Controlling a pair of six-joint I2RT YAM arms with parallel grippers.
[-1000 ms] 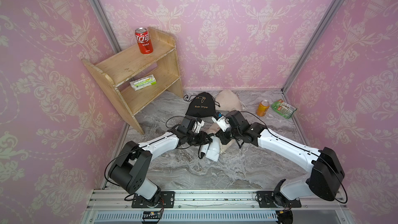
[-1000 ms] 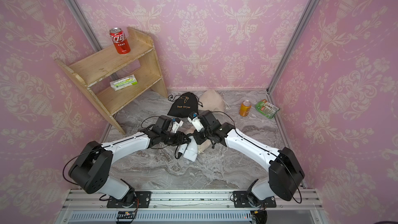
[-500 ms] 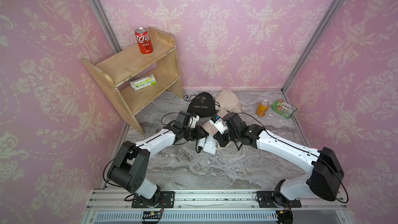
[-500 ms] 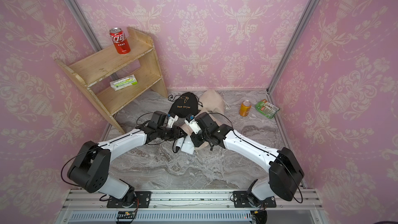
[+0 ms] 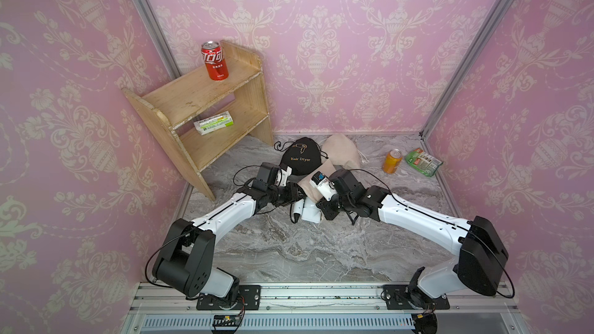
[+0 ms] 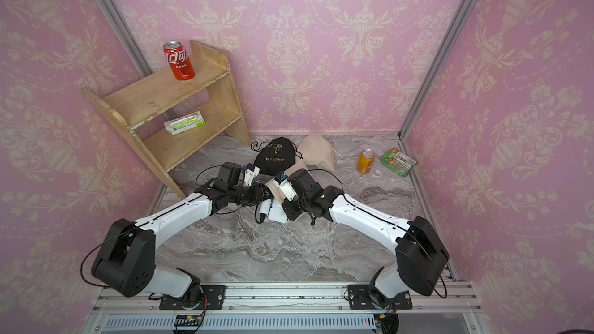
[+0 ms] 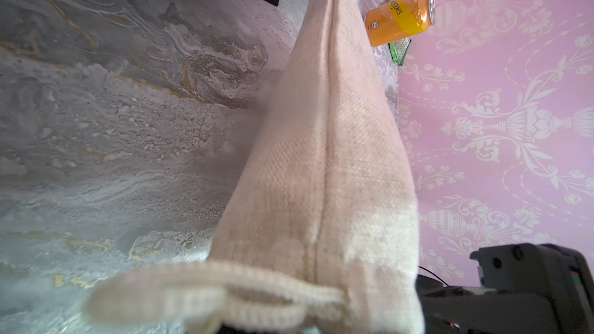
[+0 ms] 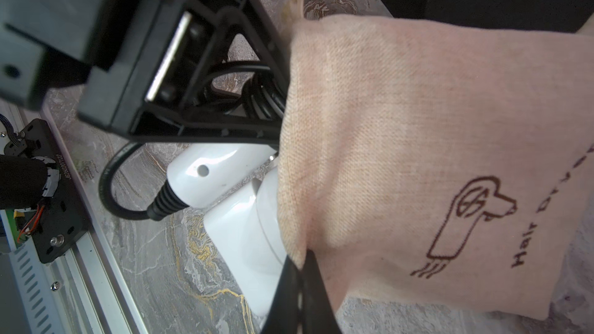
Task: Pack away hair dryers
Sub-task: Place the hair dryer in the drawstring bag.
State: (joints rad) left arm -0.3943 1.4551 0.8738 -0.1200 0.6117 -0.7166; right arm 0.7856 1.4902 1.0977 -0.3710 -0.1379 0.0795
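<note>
The white hair dryer point(image 8: 238, 220) is held above the tabletop point(image 8: 154, 271), half inside the beige pouch point(image 8: 418, 123), its length along the pouch, cord end out. The right end effector point(image 8: 299, 284) pinches the pouch rim. The left end effector point(image 8: 266, 91) is nearer, reaching into the mouth alongside the dryer; its jaw tips are hidden, so I cannot tell its grip.

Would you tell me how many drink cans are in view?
2. A red cola can stands on the wooden shelf's top board; an orange can stands on the marble tabletop's far right. Another could hide behind the shelf.
</note>
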